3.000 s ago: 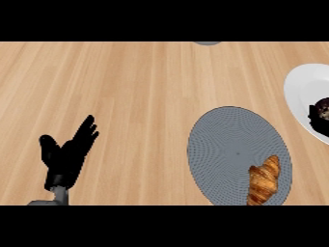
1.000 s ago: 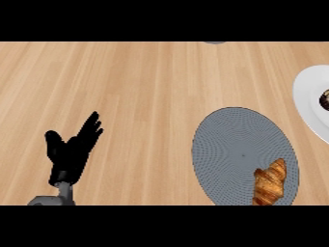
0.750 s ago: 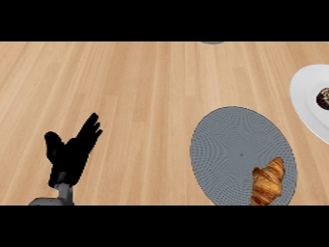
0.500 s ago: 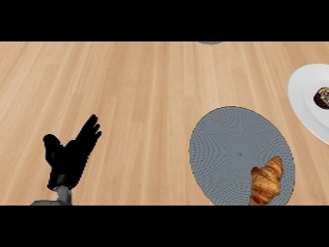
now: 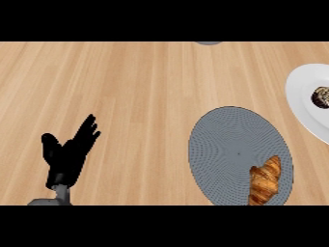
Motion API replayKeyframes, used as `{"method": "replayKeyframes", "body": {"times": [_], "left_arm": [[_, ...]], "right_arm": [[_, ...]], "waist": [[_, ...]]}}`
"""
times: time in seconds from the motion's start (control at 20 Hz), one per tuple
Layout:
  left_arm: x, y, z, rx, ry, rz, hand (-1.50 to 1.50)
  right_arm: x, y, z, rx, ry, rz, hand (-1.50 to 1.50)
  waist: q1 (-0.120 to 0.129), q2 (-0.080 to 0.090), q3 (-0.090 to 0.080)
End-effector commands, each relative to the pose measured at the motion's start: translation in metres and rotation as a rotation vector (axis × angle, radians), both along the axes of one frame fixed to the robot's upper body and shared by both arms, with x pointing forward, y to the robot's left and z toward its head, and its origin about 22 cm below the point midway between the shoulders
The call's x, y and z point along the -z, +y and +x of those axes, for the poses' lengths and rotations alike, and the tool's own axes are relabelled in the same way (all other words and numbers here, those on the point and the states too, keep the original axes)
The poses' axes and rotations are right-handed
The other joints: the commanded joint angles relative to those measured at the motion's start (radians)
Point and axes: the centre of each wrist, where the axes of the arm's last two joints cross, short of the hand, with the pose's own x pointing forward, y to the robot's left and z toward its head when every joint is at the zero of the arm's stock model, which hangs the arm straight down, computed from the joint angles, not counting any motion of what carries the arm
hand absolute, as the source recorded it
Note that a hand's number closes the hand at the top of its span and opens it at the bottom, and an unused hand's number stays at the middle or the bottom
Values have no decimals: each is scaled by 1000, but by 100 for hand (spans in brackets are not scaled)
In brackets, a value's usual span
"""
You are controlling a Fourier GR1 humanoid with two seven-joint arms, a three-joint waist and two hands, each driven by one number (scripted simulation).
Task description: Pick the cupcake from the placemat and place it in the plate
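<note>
Reading the counter, I judge the job done: what looks like the cupcake (image 5: 327,97) sits on the white plate (image 5: 304,107), off the grey placemat (image 5: 227,144) where only a croissant (image 5: 264,180) lies, my left hand (image 5: 68,155) rests open and empty, and my right is out of view.

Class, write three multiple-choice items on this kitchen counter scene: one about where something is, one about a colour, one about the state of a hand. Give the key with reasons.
1. Where is the cupcake?
A. on the white plate
B. on the placemat
C. in the left hand

2. What colour is the placemat?
A. red
B. grey
C. green

3. How is the left hand?
A. curled round the croissant
B. pressing on the plate
C. open, holding nothing

Key: 1 A, the cupcake sits inside the plate's rim at the right edge. 2 B, the oval mat under the croissant is grey. 3 C, its fingers are straight, over bare counter at lower left.
</note>
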Motion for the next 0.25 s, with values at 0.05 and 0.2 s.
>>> {"method": "replayKeyframes", "body": {"times": [0.05, 0.2], "left_arm": [[15, -3, -9, 1, 44, 5, 0], [2, 9, -18, 10, 34, 4, 0]], "right_arm": [[4, -8, -29, -61, -5, 8, -150], [22, 1, -34, -29, -2, -15, -150]], "waist": [[-10, 1, -6], [-1, 1, -4]]}}
